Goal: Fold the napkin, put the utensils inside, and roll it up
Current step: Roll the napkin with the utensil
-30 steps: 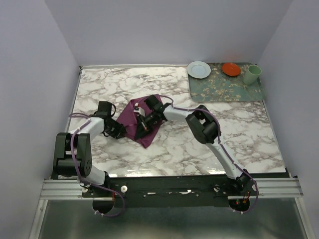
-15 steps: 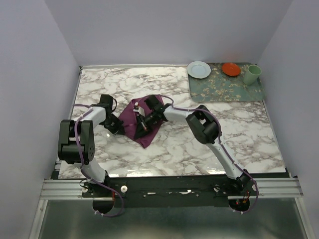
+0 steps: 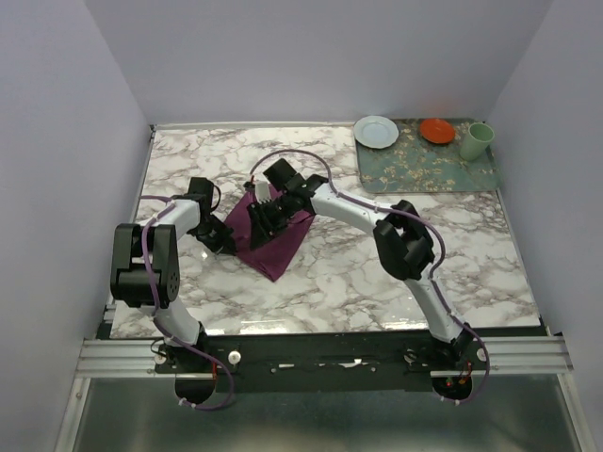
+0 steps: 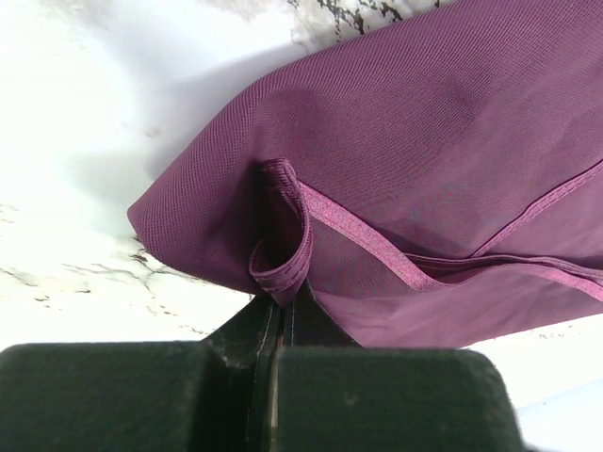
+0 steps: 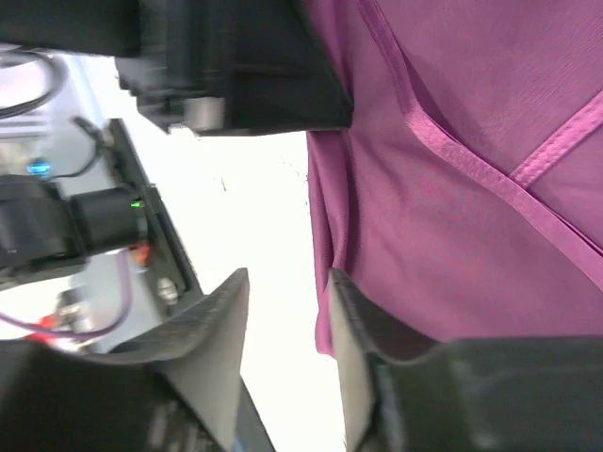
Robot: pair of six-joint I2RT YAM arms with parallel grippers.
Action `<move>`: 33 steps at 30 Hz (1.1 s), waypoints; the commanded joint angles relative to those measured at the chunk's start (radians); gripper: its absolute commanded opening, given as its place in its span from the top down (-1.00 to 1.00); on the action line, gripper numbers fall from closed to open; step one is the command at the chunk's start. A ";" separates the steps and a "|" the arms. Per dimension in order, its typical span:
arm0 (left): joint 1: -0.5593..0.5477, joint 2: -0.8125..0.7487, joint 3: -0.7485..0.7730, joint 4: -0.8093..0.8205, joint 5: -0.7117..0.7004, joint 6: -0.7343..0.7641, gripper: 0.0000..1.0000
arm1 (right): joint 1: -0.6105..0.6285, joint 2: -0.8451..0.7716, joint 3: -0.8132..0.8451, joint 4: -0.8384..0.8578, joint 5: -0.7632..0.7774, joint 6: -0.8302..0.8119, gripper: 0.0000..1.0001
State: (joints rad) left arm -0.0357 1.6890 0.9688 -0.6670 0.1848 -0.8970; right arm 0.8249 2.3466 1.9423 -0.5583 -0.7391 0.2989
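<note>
The plum-purple napkin (image 3: 276, 240) lies folded on the marble table (image 3: 448, 248), with pink hems crossing its top layer (image 4: 424, 169). My left gripper (image 3: 220, 237) is at its left edge, shut on a curled loop of hem (image 4: 281, 315). My right gripper (image 3: 262, 215) hovers over the napkin's upper left part and is open with nothing between its fingers (image 5: 287, 280); one fingertip rests by the cloth's edge (image 5: 471, 188). The utensils are hidden in every view.
A green floral mat (image 3: 429, 165) lies at the back right with a pale blue plate (image 3: 376, 131), an orange dish (image 3: 437, 130) and a green cup (image 3: 476, 141). The left arm (image 5: 236, 66) is close to my right gripper. Walls enclose the table.
My left gripper closed on the napkin's left hem. My right gripper let go, opened, and moved up and back over the napkin, its arm swinging right.
</note>
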 commanded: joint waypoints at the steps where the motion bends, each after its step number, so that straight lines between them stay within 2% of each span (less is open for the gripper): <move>1: -0.016 0.078 -0.041 0.001 -0.001 0.004 1.00 | 0.068 -0.079 0.032 -0.111 0.245 -0.161 -0.04; 7: -0.016 0.090 -0.033 0.000 0.016 0.001 1.00 | 0.192 -0.095 -0.019 -0.022 0.562 -0.268 -0.33; 13: -0.013 0.087 -0.019 -0.006 0.019 0.006 1.00 | 0.267 -0.079 -0.065 0.057 0.802 -0.328 -0.40; 20: -0.013 0.089 -0.022 -0.006 0.024 0.004 1.00 | 0.293 -0.053 -0.103 0.086 0.909 -0.330 -0.36; 27: -0.004 0.086 -0.016 -0.006 0.038 -0.006 1.00 | 0.293 -0.047 -0.134 0.116 0.867 -0.308 -0.24; 33: 0.007 0.086 -0.002 -0.008 0.044 -0.006 1.00 | 0.293 -0.058 -0.180 0.170 0.827 -0.270 -0.27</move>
State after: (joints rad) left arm -0.0242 1.7111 0.9924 -0.6903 0.2131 -0.8978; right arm 1.1099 2.2814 1.7973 -0.4404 0.1070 -0.0154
